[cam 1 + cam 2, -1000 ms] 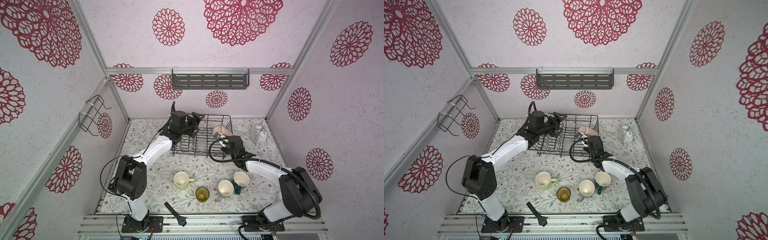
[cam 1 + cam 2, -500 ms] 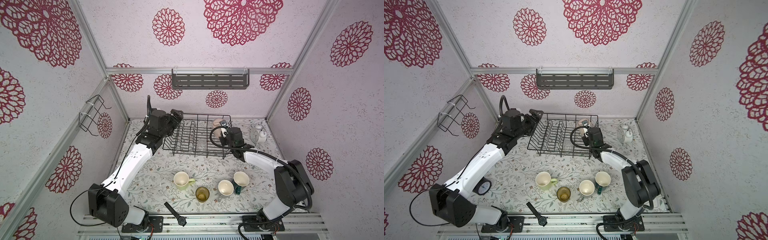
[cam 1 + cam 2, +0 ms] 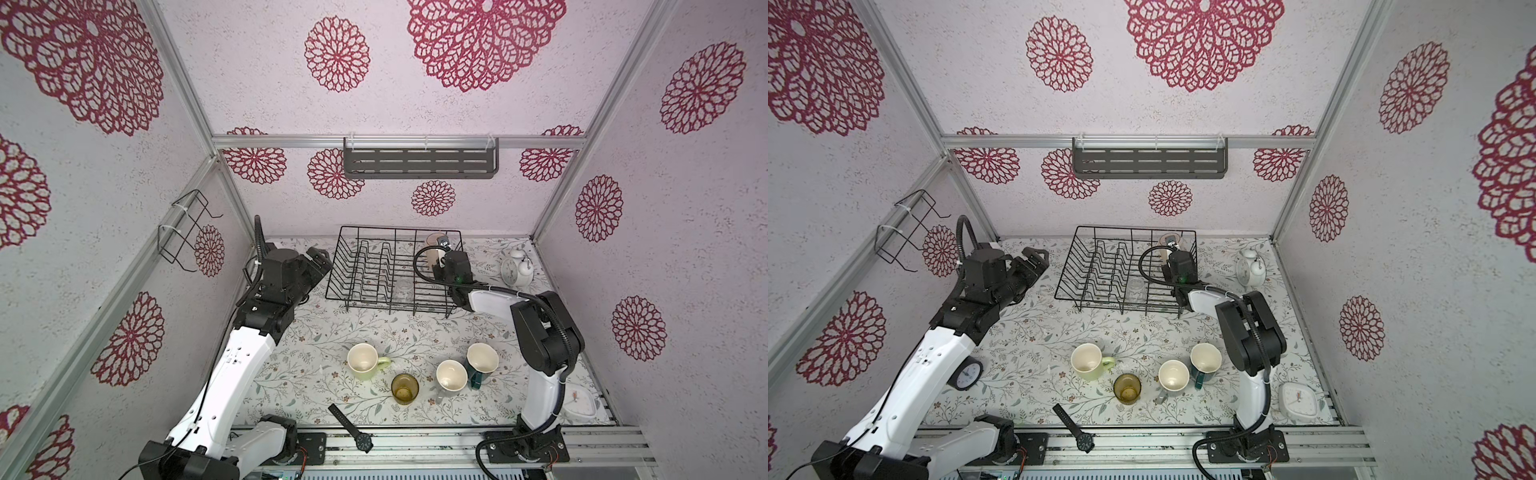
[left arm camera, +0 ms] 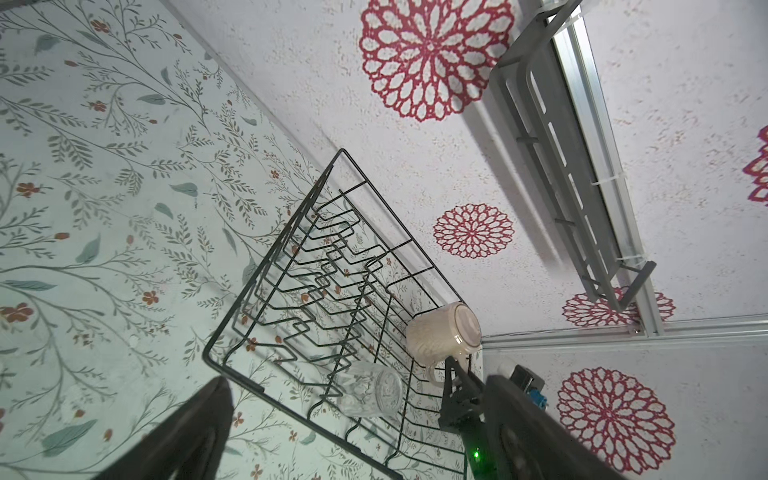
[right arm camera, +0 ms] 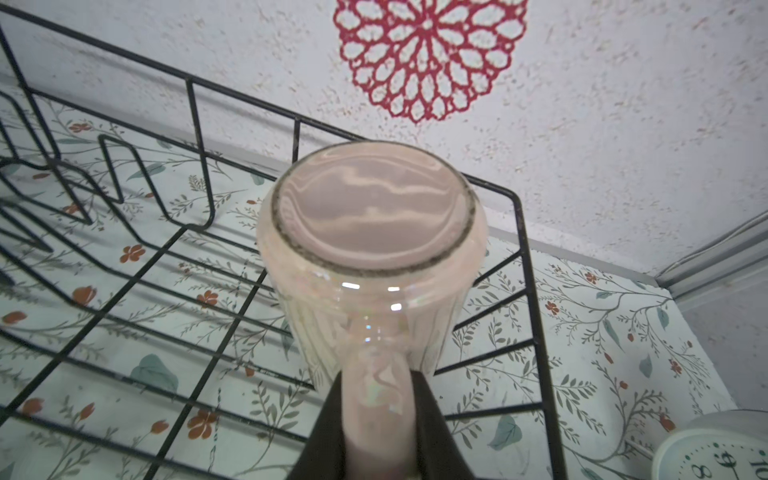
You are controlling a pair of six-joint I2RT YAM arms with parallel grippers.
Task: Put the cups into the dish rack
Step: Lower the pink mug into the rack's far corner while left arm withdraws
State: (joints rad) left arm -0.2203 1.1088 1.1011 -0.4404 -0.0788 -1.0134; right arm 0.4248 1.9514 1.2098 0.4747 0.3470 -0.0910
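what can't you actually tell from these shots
- Whether the pink mug rests on the dish rack: its own body hides the mouth in every view.
- Clear glass: faint behind the wires in both top views.
- Small round clock: partly behind the left arm in a top view.

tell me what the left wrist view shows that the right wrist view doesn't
Only the left wrist view: the small clear glass in the dish rack and the slotted wall shelf. Only the right wrist view: a white clock beside the rack. Both: the rack and the pink mug, base up, its handle pinched by the right gripper.
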